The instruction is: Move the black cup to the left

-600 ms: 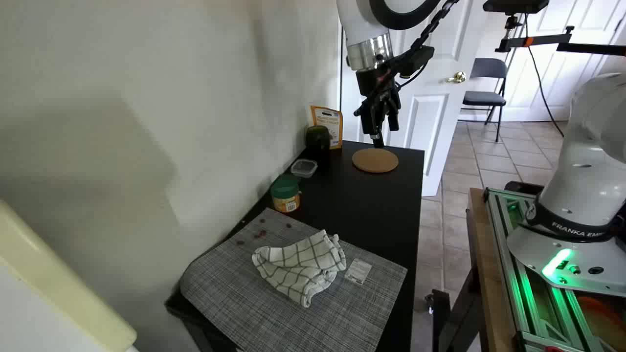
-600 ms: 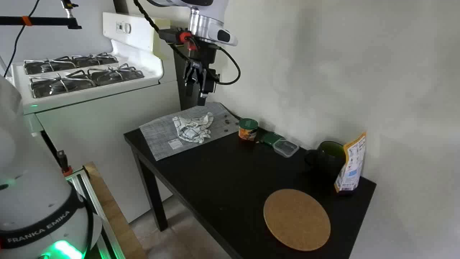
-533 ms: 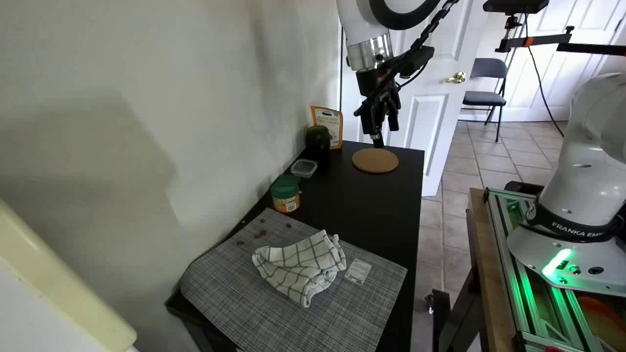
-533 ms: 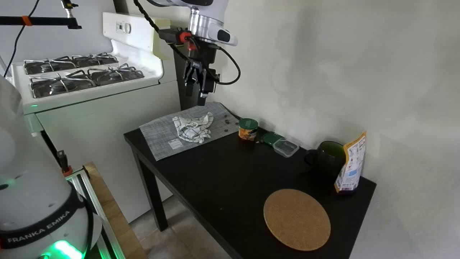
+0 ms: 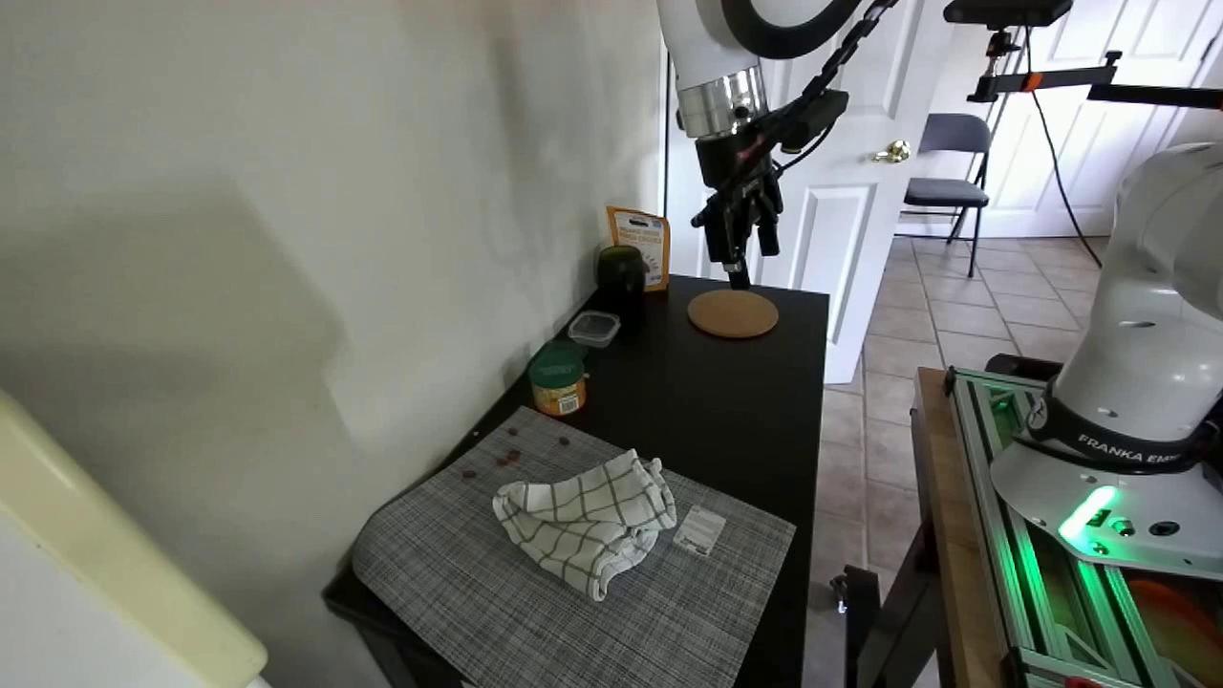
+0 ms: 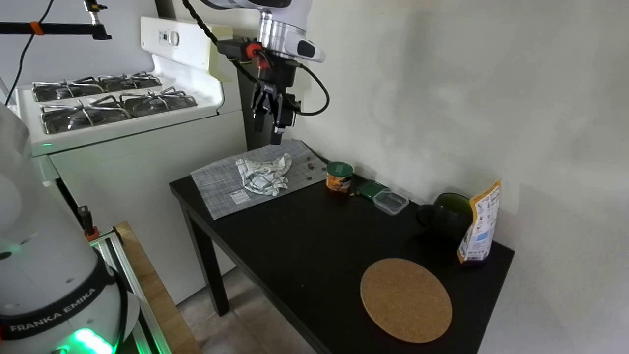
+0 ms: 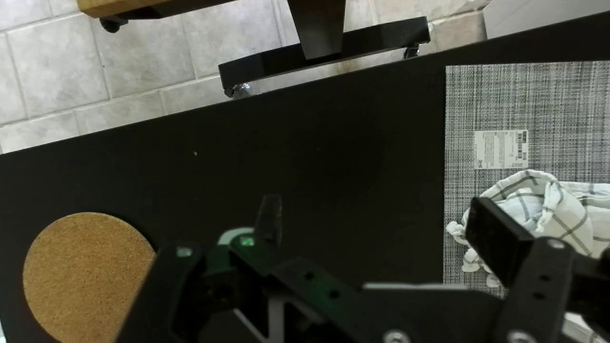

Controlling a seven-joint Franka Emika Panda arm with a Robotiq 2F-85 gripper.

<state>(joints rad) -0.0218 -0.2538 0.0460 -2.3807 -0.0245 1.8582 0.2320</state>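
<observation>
The gripper (image 6: 267,133) hangs above the table (image 6: 295,255), spread wide, holding nothing. Lower, the black cup (image 6: 448,221) stands upright just beside the pouch (image 6: 481,225), on the gripper's side, so the reach likely runs down and pouchward.

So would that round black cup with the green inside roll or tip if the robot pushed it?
The round black cup may slide rather than roll, since it stands upright. If it fell over, its side handle would probably stop it rolling far. Pushed toward the orange-and-white pouch close beside it, it might knock that over.
</observation>
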